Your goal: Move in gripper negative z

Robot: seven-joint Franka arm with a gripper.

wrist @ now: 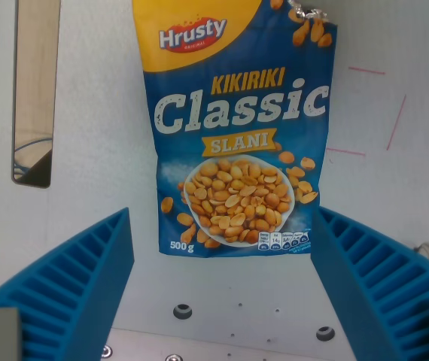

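A blue and yellow bag of Hrusty Kikiriki Classic peanuts lies flat on the grey surface, reaching from the top edge down to the middle of the wrist view. My gripper is open and empty. Its two blue ribbed fingers stand at the lower left and lower right, wide apart. The bag's bottom edge lies between and just beyond the fingertips. The bag's top is cut off by the frame.
A long narrow slot is cut into the grey plate at the wrist view's left. Several screw holes dot the plate near the bottom. Pink marker lines are drawn at the right.
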